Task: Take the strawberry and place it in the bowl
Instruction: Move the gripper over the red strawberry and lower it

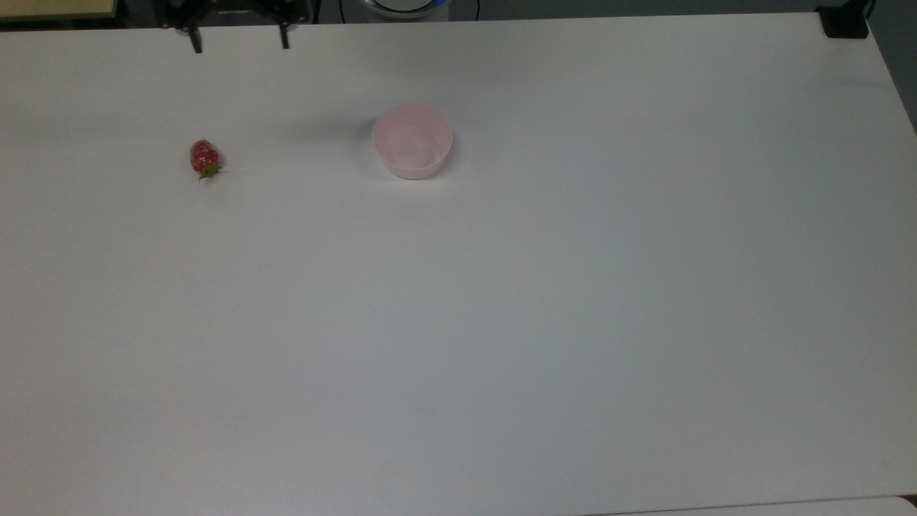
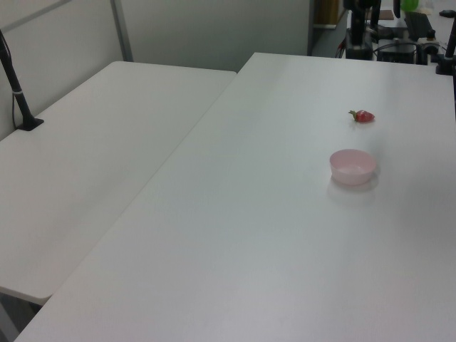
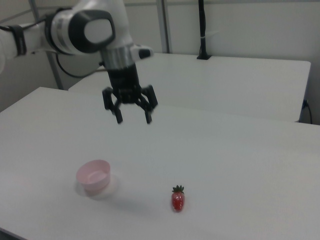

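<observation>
The strawberry [image 1: 204, 158] lies on its side on the white table [image 1: 501, 322], red with a green cap; I also see the strawberry [image 2: 363, 116] and the strawberry [image 3: 177, 199]. The pale pink bowl [image 1: 412, 142] stands upright and holds nothing, at the top view's right of the fruit; it is the bowl [image 2: 352, 166] and the bowl [image 3: 93, 176]. My gripper [image 1: 238, 44] hangs open high above the table near its far edge. In the right view the gripper [image 3: 133, 120] is well above and between bowl and strawberry, fingers spread, holding nothing.
A second white table [image 2: 92, 164] adjoins on the left view's left, with a black camera pole [image 2: 16, 85] on it. A black clamp [image 1: 844, 21] sits at the top view's upper right corner. The white arm [image 3: 85, 32] reaches in from the right view's upper left.
</observation>
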Controlling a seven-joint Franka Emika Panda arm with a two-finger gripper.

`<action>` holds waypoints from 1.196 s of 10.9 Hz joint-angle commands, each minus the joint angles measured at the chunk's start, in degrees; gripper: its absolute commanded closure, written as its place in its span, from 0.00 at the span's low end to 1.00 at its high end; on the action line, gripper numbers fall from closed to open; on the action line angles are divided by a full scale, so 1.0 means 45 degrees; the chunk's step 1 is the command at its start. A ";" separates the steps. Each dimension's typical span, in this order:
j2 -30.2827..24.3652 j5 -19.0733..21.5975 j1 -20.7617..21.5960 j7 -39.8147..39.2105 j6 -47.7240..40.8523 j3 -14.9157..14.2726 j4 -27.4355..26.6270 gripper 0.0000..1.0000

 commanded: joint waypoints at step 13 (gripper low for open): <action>0.2694 -0.0841 -0.2763 -0.2755 0.6600 -0.0044 -0.4134 0.18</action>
